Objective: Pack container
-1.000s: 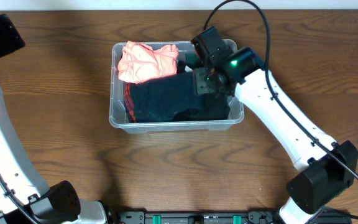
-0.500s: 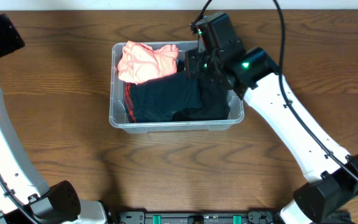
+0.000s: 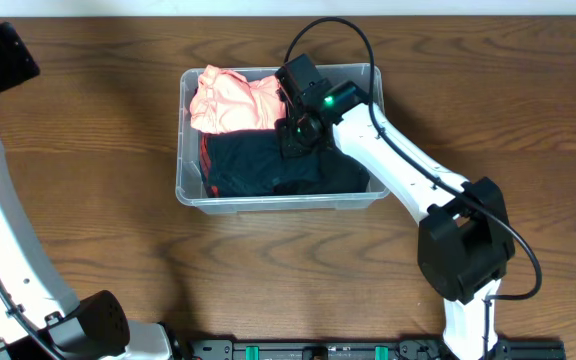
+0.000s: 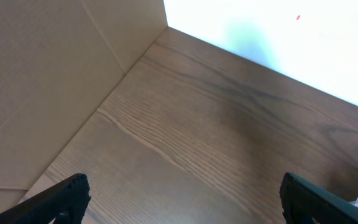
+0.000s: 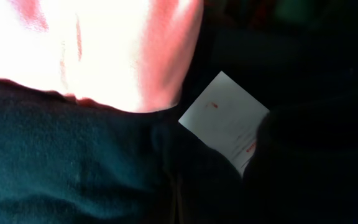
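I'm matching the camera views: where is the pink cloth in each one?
Overhead: pink cloth in the upper-left corner of the container.
Left wrist: not in it.
Right wrist: upper left, overexposed.
Shared landmark: the dark garment bordering it.

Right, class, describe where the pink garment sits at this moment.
In the overhead view, the pink garment lies in the container's far-left corner, right beside the dark clothing.
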